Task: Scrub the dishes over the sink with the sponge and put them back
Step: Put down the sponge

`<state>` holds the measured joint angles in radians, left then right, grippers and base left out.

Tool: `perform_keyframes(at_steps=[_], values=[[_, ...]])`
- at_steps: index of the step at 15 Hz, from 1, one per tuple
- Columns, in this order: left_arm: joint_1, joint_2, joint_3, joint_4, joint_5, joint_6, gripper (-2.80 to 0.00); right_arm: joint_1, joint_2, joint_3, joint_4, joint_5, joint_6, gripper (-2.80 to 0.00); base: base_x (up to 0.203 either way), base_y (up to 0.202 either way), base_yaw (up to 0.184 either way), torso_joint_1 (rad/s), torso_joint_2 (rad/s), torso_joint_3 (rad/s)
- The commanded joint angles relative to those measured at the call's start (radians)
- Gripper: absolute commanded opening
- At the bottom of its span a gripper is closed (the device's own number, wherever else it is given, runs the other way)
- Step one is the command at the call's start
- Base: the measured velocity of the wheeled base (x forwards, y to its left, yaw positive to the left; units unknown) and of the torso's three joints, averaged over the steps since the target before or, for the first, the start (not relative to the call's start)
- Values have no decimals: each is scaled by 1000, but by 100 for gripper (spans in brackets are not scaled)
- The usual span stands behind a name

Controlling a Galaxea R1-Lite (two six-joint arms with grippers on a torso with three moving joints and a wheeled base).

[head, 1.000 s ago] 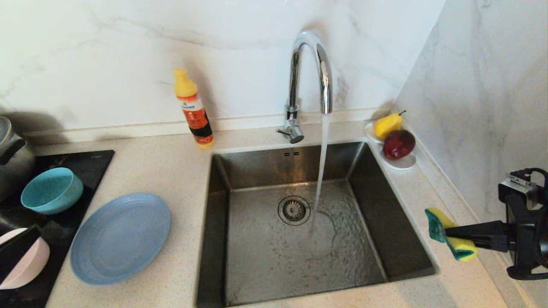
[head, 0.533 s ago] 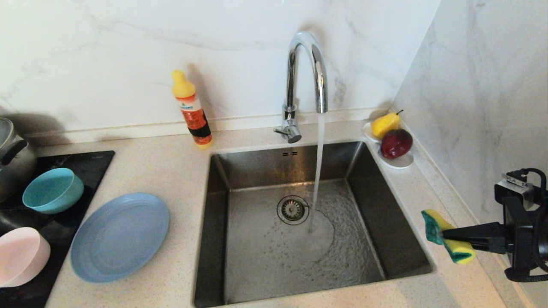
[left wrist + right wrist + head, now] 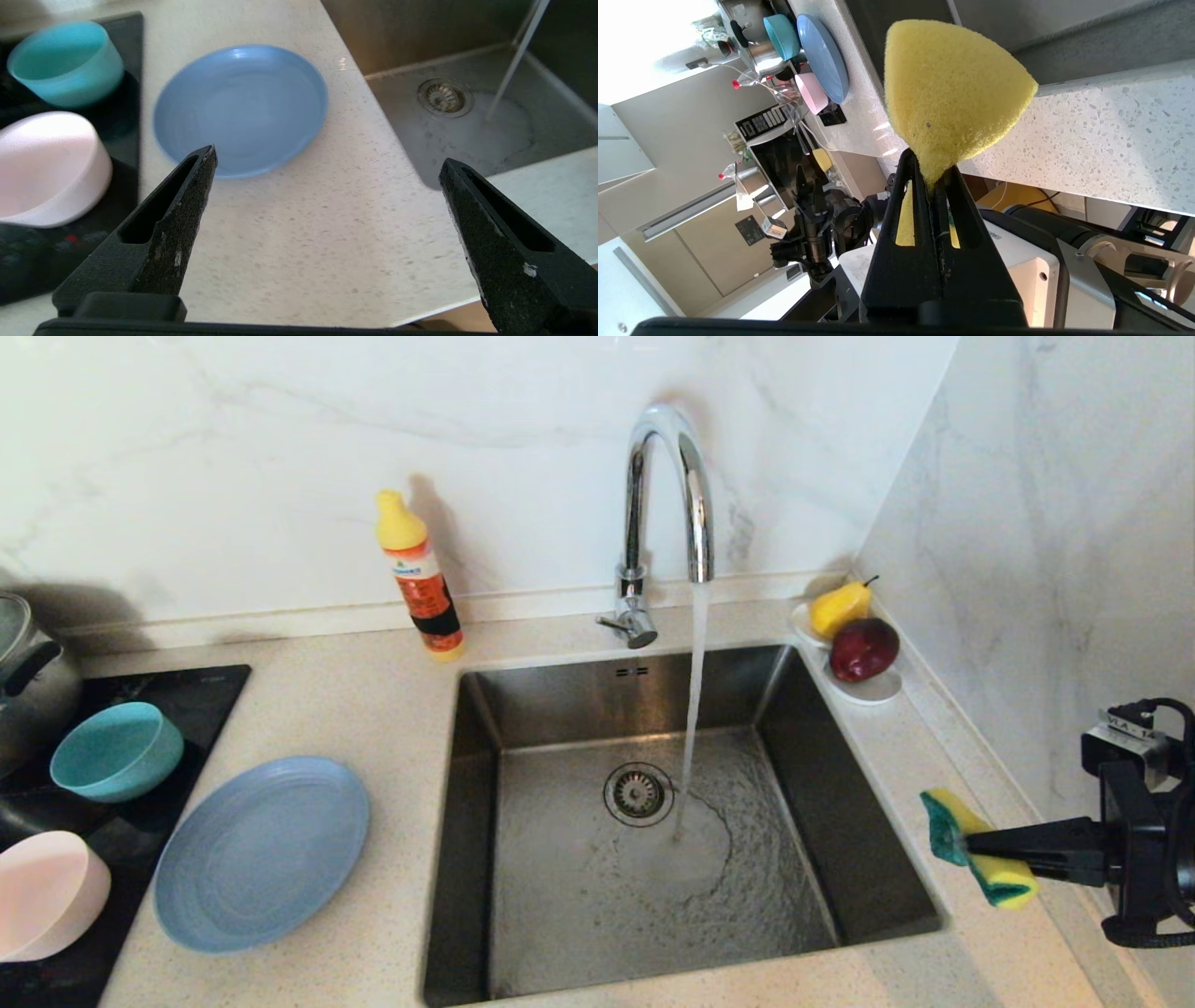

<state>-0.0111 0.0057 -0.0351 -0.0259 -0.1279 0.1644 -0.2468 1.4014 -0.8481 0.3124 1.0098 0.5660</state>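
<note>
The teal bowl (image 3: 117, 751) and the pink bowl (image 3: 47, 896) stand on the black hob at the left, with the slate-blue plate (image 3: 261, 854) beside them on the counter. Water runs from the tap (image 3: 667, 495) into the steel sink (image 3: 579, 896). My right gripper (image 3: 973, 845) hovers over the counter right of the sink, shut on the yellow-and-green sponge (image 3: 1004, 879), which is pinched at its middle (image 3: 952, 88). My left gripper (image 3: 327, 156) is out of the head view. It stands open and empty above the counter's front edge, short of the plate (image 3: 240, 107).
An orange detergent bottle (image 3: 420, 579) stands by the back wall. A white saucer (image 3: 873, 691) with a pear and a red fruit sits at the sink's far right corner. A steel pot (image 3: 23, 681) is at the far left. A marble wall runs close along the right.
My left gripper, which was at the pink bowl a second ago, has drawn back out of the head view. The bowl rests free on the hob. The right arm holds still.
</note>
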Motion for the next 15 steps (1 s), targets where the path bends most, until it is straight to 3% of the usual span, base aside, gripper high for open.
perform_keyframes(at_steps=[1,5,9,12,15], values=[[0,-7,16,-33,2,15,-280,-2,4,1,-1,6,2,-280,0,0,0,0,0,0],[0,-7,16,-30,4,11,-280,0,-3,-1,-2,2,3,-280,0,0,0,0,0,0],[0,-7,17,-39,4,18,-280,1,-46,-10,1,-62,-17,-280,0,0,0,0,0,0],[0,-7,33,16,83,8,-280,5,-71,-33,2,-110,-24,-280,0,0,0,0,0,0],[0,-7,35,27,99,-39,-280,52,-109,-28,9,-181,-68,-280,0,0,0,0,0,0]])
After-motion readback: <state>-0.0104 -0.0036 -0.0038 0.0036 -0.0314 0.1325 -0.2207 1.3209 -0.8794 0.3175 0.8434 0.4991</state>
